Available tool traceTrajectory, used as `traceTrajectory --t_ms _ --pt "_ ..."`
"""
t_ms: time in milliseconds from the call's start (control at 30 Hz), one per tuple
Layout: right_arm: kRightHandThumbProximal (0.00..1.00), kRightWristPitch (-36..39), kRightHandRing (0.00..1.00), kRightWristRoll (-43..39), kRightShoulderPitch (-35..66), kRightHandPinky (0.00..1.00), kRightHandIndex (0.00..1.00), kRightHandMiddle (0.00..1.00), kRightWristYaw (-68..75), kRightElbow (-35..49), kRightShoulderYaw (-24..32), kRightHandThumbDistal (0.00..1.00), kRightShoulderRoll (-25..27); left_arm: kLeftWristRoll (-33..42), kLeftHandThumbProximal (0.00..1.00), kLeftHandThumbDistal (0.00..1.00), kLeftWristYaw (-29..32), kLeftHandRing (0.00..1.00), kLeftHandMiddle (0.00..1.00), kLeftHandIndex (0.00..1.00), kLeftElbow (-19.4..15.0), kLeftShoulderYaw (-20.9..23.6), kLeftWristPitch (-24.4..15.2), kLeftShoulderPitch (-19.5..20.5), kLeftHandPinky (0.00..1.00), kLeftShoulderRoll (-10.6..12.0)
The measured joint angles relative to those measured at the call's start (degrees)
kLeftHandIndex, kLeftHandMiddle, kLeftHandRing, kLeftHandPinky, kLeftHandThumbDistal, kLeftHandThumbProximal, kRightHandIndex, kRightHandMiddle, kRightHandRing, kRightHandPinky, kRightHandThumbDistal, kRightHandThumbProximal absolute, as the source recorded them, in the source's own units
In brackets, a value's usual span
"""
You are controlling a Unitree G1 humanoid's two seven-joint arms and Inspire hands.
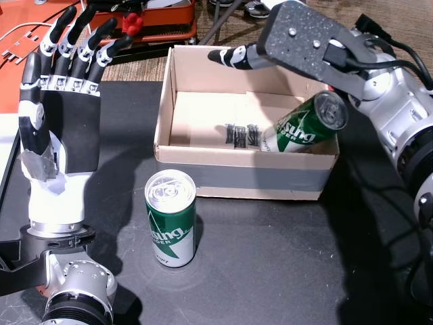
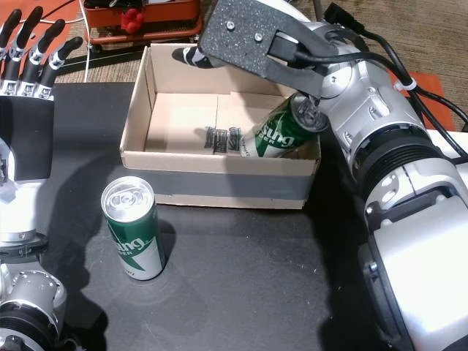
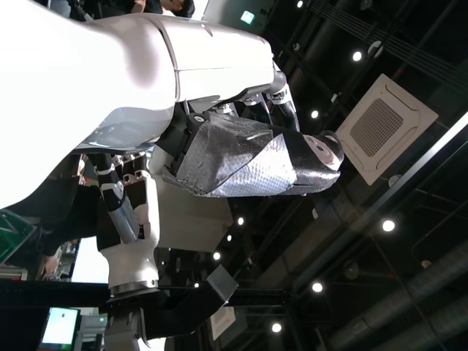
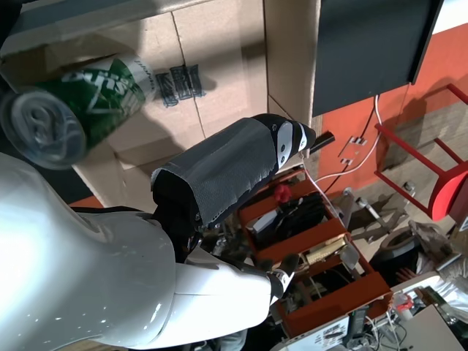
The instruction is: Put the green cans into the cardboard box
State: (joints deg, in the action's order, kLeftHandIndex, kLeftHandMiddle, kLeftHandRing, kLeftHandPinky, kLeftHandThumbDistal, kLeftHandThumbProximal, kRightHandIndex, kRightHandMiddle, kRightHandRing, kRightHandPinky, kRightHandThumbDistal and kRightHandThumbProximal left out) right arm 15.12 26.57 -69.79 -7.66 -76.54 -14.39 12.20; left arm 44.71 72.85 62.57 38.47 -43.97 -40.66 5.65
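Observation:
One green can (image 1: 170, 218) (image 2: 134, 238) stands upright on the black table just in front of the cardboard box (image 1: 237, 181) (image 2: 219, 179). A second green can (image 1: 308, 125) (image 2: 281, 135) (image 4: 73, 95) lies tilted inside the box, leaning in its right front corner. My right hand (image 1: 298, 37) (image 2: 256, 36) (image 4: 234, 168) hovers over the box's right side, open, fingers stretched toward the far wall, not touching that can. At the left my left hand (image 1: 61, 115) (image 2: 22, 131) (image 3: 241, 161) stands upright and open, left of the standing can, holding nothing.
Beyond the table's far edge sits a red crate (image 1: 159, 24) with a small red object (image 1: 132, 23) on it. Bare black tabletop (image 1: 270, 264) stretches in front of the box. My right forearm (image 2: 395, 168) fills the right side.

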Motion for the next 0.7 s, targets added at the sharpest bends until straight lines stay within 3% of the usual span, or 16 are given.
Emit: traceTrajectory --t_ms 533,700 --pt "0.29 3.38 1.00 -1.42 0.00 0.94 0.81 0.94 0.02 0.55 1.48 0.88 0.28 -0.07 0.77 0.46 -0.01 0.81 0.75 0.67 0.01 -0.04 0.28 0.00 0.79 -0.42" --pt "0.31 7.90 0.98 -2.43 0.00 0.93 0.86 0.95 0.26 1.43 2.00 0.87 1.02 -0.06 0.75 0.46 0.25 0.80 0.74 0.66 0.30 0.00 0.73 0.00 0.80 -0.63"
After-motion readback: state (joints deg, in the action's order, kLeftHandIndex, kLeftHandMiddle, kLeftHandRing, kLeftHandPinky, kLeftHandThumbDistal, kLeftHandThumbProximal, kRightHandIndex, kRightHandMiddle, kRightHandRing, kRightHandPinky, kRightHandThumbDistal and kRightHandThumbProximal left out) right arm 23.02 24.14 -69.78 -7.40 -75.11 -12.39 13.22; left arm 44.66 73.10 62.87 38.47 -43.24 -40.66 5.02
